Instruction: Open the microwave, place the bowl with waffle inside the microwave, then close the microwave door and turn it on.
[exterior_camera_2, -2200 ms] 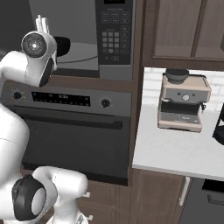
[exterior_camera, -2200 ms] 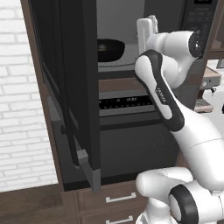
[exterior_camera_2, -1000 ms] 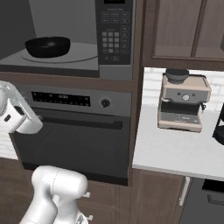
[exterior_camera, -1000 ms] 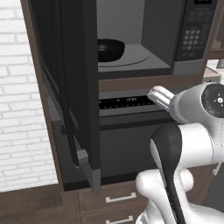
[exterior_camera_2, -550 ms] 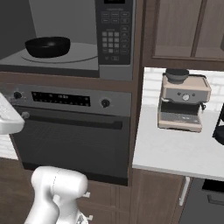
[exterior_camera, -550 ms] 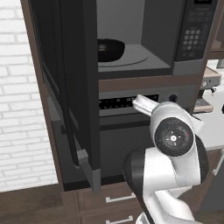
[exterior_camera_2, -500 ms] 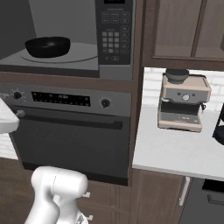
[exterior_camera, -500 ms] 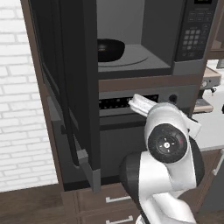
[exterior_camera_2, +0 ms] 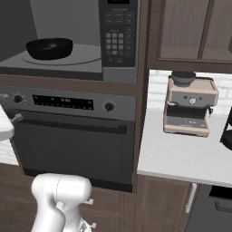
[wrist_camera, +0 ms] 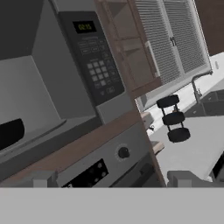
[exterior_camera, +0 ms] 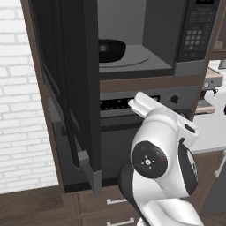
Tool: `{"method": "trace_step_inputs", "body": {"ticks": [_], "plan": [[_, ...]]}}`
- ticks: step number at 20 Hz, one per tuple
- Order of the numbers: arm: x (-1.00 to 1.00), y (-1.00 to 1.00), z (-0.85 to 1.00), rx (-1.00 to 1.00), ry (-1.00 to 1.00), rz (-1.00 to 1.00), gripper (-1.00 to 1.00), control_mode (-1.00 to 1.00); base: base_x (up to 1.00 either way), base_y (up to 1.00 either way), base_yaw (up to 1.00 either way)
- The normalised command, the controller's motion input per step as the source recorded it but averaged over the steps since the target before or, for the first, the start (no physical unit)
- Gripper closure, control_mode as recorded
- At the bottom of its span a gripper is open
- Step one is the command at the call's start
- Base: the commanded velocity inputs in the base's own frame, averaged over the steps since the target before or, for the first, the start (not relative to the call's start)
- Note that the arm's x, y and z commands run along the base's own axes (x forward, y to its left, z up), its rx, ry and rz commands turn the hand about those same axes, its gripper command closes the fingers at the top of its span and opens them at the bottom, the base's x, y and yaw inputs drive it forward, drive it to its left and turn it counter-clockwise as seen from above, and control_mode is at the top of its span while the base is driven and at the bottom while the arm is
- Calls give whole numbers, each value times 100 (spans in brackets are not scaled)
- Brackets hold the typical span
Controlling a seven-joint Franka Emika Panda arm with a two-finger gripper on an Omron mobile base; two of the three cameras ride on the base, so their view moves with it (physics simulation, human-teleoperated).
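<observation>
The microwave (exterior_camera: 145,39) stands open, its door (exterior_camera: 66,75) swung out to the left. The glossy black bowl (exterior_camera: 110,49) sits on the turntable inside, also seen from the right (exterior_camera_2: 50,47) and at the hand view's left edge (wrist_camera: 11,133). From these angles the waffle is hidden. My gripper (wrist_camera: 113,180) is open and holds nothing, its fingertips (wrist_camera: 43,178) wide apart. It hangs below the microwave, level with the oven's control strip, well clear of the bowl. The keypad panel (exterior_camera_2: 118,31) is on the microwave's right side.
Below the microwave is the grey oven (exterior_camera_2: 72,136) with knob and bar handle. To the right, a white counter (exterior_camera_2: 181,156) carries a coffee machine (exterior_camera_2: 188,106). The open door reaches far out on the left, beside a white brick wall (exterior_camera: 22,110).
My arm has pulled back from the microwave opening and dropped in front of the oven. The bowl has stayed on the turntable. The gripper remains open.
</observation>
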Motion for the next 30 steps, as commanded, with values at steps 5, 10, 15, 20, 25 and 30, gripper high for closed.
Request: {"method": "trace_step_inputs", "body": {"ticks": [5, 10, 15, 20, 25, 30], "plan": [[-11, -57, -82, -4, -45, 0, -100, -100, 0, 0, 0], [0, -74, -80, -6, -39, -1, -100, -100, 0, 0, 0], [22, -100, -79, -1, -14, -3, -100, -100, 0, 0, 0], [32, -74, -98, -6, -14, -4, -100, -100, 0, 0, 0], [15, -23, -100, -21, -22, -1, -100, -100, 0, 0, 0], [-6, 5, -89, -19, -33, 0, -100, -100, 0, 0, 0]]}}
